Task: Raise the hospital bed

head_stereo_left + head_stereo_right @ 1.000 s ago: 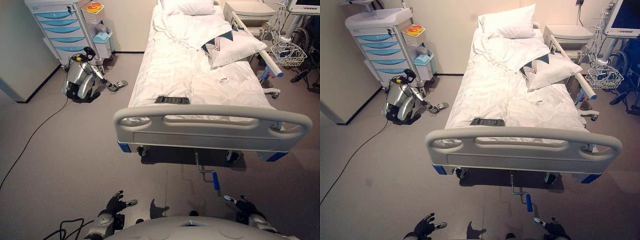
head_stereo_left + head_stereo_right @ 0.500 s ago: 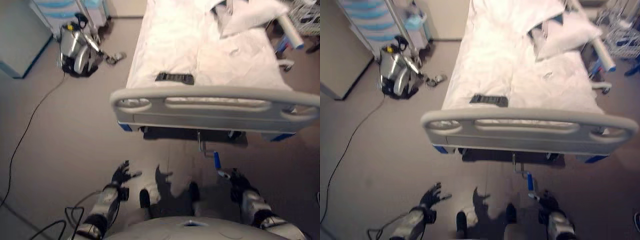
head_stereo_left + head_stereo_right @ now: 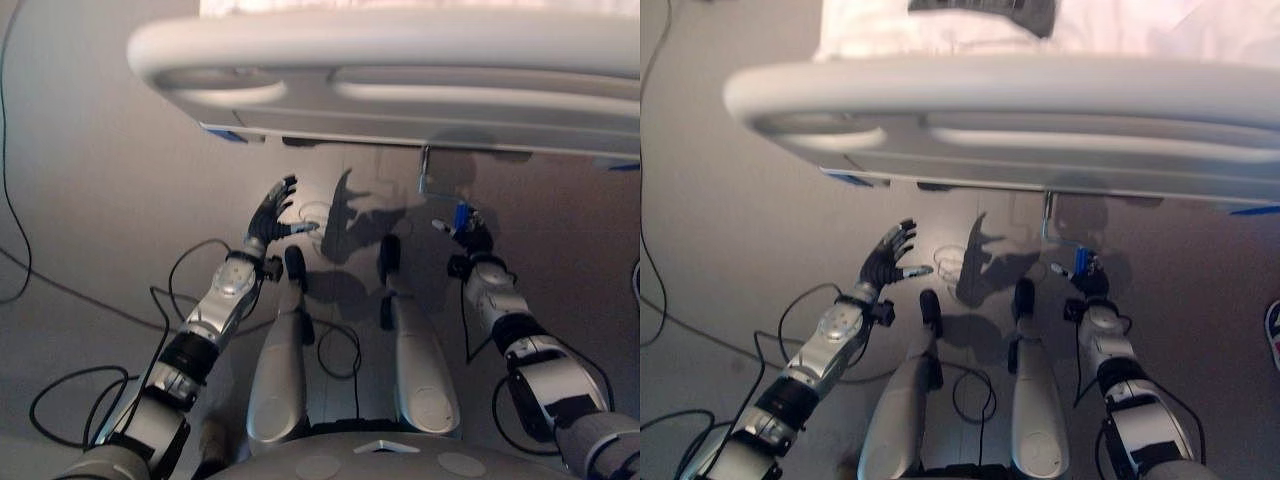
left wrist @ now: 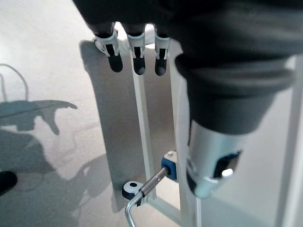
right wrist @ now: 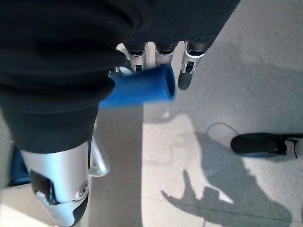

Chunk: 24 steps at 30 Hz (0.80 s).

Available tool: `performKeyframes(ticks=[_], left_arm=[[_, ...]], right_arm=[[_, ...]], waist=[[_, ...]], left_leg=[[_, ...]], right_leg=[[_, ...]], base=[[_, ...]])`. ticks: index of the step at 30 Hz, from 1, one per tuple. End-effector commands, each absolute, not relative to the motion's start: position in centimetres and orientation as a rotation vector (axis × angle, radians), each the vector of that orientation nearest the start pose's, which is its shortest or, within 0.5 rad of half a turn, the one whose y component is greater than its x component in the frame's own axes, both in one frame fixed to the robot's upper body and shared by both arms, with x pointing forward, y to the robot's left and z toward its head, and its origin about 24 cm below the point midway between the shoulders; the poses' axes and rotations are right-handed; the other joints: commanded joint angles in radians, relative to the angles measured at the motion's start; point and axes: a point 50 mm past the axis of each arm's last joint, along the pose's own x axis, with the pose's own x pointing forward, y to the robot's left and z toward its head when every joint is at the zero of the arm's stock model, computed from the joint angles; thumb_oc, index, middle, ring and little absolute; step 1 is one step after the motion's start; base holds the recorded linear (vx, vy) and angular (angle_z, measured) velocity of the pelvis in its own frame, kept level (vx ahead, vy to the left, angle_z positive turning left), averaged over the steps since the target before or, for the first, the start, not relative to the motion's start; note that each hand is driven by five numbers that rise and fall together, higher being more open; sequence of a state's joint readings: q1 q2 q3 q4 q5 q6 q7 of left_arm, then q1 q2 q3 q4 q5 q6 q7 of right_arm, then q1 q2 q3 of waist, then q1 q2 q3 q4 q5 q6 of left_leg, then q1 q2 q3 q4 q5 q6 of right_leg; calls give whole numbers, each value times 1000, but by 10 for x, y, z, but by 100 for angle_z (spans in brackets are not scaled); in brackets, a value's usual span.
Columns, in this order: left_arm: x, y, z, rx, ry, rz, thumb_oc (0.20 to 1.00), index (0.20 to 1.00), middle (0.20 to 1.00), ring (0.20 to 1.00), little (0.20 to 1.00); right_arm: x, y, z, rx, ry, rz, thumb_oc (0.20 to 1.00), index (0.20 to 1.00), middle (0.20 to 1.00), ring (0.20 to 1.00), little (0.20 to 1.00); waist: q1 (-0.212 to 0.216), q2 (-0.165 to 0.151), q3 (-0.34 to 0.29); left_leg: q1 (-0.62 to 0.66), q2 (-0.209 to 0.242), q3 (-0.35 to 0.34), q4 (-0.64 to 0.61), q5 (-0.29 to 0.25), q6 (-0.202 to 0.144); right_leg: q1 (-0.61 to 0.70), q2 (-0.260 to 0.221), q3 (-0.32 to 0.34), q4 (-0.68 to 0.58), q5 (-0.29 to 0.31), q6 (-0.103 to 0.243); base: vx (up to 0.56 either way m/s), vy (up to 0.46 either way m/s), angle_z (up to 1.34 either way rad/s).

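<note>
- The right robot hand is low in front of the bed's foot end, at the blue crank handle. In the right wrist view its fingers are spread at the handle and its thumb lies on the other side, but it is not yet grasping the handle.
- The left robot hand hangs over bare floor, touching nothing. Its fingers are spread and nearly straight, and it is released.
- The crank's metal rod comes out from under the footboard and bends toward the blue handle. In the head views the handle is only partly covered by the right robot hand, with much of the blue showing.
- The left wrist view looks under the bed at pale frame bars, a blue fitting and the crank's bent metal rod. The handle that rod joins to is cut off.
- The grey footboard crosses the top of both head views. Beyond it are the white sheet and a dark flat object lying on it, partly cut off and hard to identify.
- The floor is plain grey.
</note>
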State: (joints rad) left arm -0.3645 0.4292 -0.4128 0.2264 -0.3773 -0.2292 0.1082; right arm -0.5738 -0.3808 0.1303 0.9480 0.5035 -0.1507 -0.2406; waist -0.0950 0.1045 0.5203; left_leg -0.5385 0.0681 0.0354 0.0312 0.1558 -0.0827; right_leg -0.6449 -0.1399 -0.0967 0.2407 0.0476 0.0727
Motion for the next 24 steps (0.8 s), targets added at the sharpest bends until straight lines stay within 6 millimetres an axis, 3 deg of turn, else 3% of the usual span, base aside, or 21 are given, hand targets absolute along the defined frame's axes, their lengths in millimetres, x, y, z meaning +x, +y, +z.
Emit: performKeyframes(ticks=[1, 5, 14, 24], left_arm=[[301, 136, 123, 41, -377, -273, 1000, 1000, 1000, 1000, 1000], [298, 133, 152, 18, -487, -287, 1000, 1000, 1000, 1000, 1000], [286, 115, 189, 3, -648, -351, 1000, 1000, 1000, 1000, 1000], [277, 118, 202, -21, -711, -344, 1000, 1000, 1000, 1000, 1000]], right_arm=[[345, -250, 44, 34, 134, -411, 1000, 1000, 1000, 1000, 1000], [359, -243, 64, 65, 84, -404, 1000, 1000, 1000, 1000, 1000], [367, -262, 80, 156, 77, -506, 1000, 1000, 1000, 1000, 1000], [375, -254, 95, 207, 24, -466, 1000, 1000, 1000, 1000, 1000]], waist=[[-10, -27, -23], [-3, -39, 0], [4, -20, 0], [6, -31, 0]], left_leg=[[-53, -17, -25, 148, -105, 15], [-120, -21, -20, 175, -114, 15], [-256, -38, -21, 235, -135, 17], [-298, -41, -6, 228, -133, 18]], right_leg=[[-23, 4, -6, -12, 7, 66], [-93, 2, 7, 13, 9, 66], [-212, -10, 8, 41, 10, 65], [-255, -9, 17, 12, 30, 67]], base=[[-77, 14, -2], [-18, 5, -4], [3, 27, 0], [2, 15, 0]])
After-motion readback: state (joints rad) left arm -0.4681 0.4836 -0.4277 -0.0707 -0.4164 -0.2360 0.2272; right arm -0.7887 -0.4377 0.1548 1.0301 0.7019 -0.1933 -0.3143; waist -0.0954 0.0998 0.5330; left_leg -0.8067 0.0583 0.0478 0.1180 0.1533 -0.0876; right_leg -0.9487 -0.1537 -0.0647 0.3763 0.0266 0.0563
